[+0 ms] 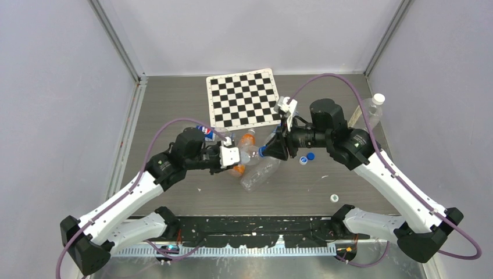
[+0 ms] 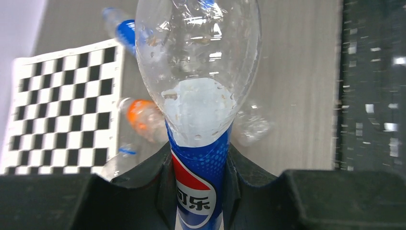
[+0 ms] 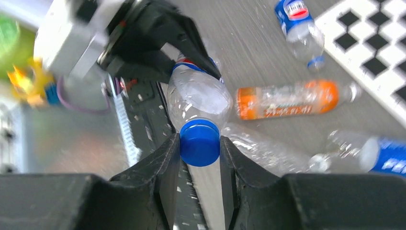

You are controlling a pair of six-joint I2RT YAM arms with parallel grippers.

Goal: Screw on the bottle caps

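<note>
Right wrist view: right end effector [image 3: 199,140] is clamping blue cap [image 3: 199,146] at mouth of bottle [image 3: 198,98], left end effector [image 2: 198,165] is gripping its labelled body; any cap tilt is risking cross-threading.

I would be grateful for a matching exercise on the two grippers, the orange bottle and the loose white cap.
1 left gripper
2 right gripper
3 orange bottle
4 loose white cap

A lying on its side
B shut on a blue cap
C shut on a blue-labelled bottle
D on the table near the right arm

Pairs: 1-C, 2-B, 3-A, 4-D
</note>
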